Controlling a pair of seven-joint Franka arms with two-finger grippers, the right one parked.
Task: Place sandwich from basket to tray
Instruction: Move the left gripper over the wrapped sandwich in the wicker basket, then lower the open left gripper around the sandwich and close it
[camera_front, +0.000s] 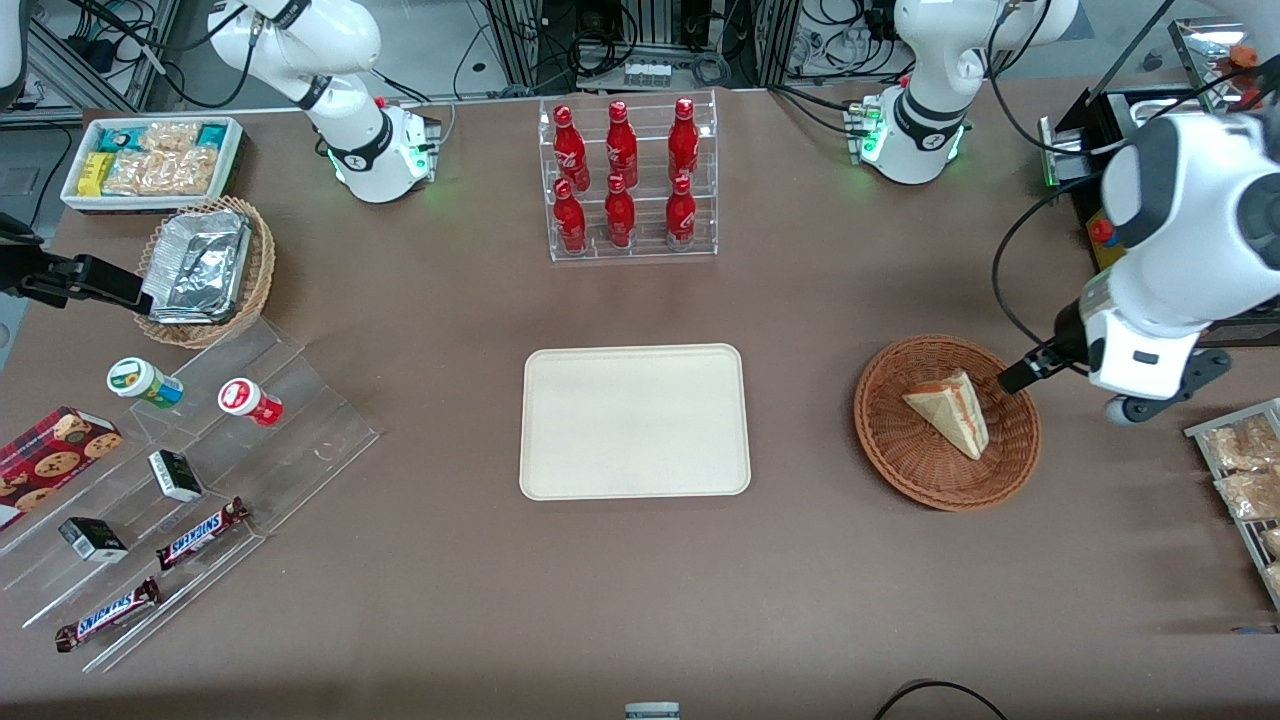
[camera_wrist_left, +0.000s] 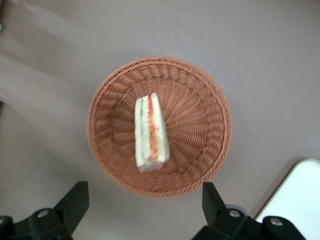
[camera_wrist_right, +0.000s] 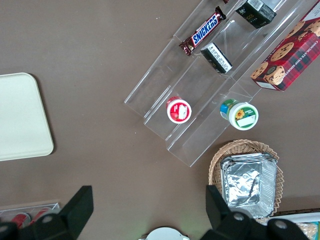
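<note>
The sandwich (camera_front: 950, 410) (camera_wrist_left: 149, 131), a pale bread wedge with red and green filling, lies in the middle of the round reddish-brown wicker basket (camera_front: 880, 440) (camera_wrist_left: 200, 110). The cream tray (camera_front: 634, 420) (camera_wrist_left: 300, 200) (camera_wrist_right: 20, 120) lies flat beside the basket, toward the parked arm's end, with nothing on it. My gripper (camera_wrist_left: 144, 202) hangs well above the table over the basket's edge on the working arm's side. Its two black fingers (camera_wrist_left: 75, 200) stand wide open, holding nothing. In the front view the white hand (camera_front: 1140, 350) and its black fingers show.
A clear rack of red bottles (camera_front: 630, 180) stands farther from the front camera than the tray. A wire rack of snack packets (camera_front: 1245, 480) lies at the working arm's end. A stepped acrylic display (camera_front: 170, 470), a tan basket with foil containers (camera_front: 205, 270) and a white bin (camera_front: 150, 160) lie toward the parked arm's end.
</note>
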